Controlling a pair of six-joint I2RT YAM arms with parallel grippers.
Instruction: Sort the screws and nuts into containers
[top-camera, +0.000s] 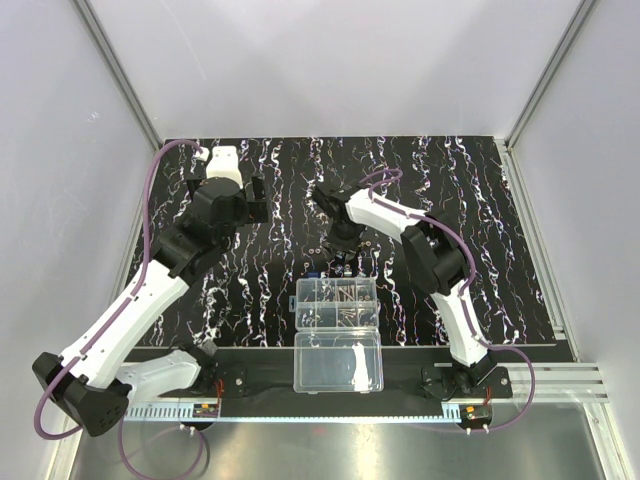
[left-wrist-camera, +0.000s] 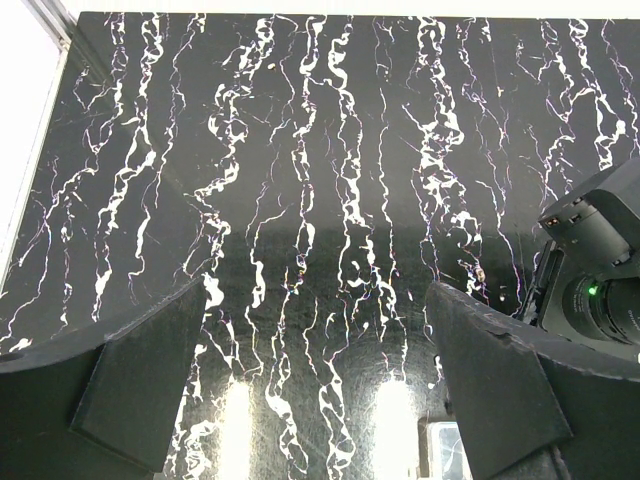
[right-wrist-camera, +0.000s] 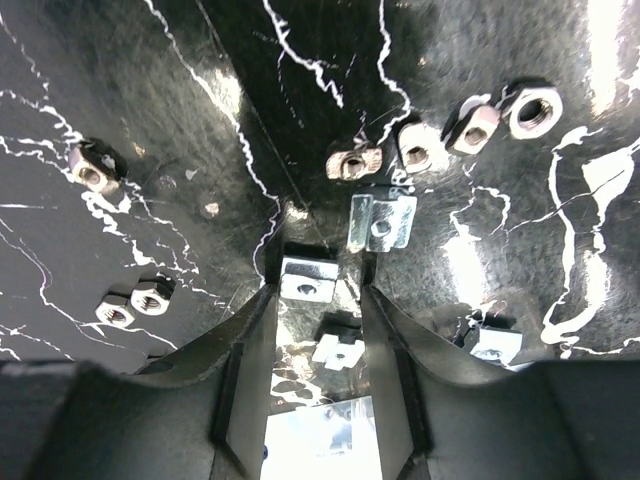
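Currently the step in hand looks like picking a nut off the mat. At the upper left of the top view the left gripper (top-camera: 255, 200) hovers over bare mat (left-wrist-camera: 300, 150), its jaws wide apart and holding nothing. Mid-frame, the right gripper (right-wrist-camera: 317, 290) is down among the nuts (right-wrist-camera: 90, 172). Its jaws are apart and straddle 1 flat square nut (right-wrist-camera: 308, 278); a gap shows on that nut's right side, so it is not clamped. Just below it in the top view sit the containers (top-camera: 300, 300), clear thin-walled plastic compartments, some with slim silvery screws (top-camera: 345, 293) lying inside. Next, the jaws probably need to pinch the square nut evenly, lift, and carry it to a compartment free of screws. Most nuts are hexagonal, silvery and threaded, likely slippery. The mat is glossy black with white streaks, so its reflections could mislead.
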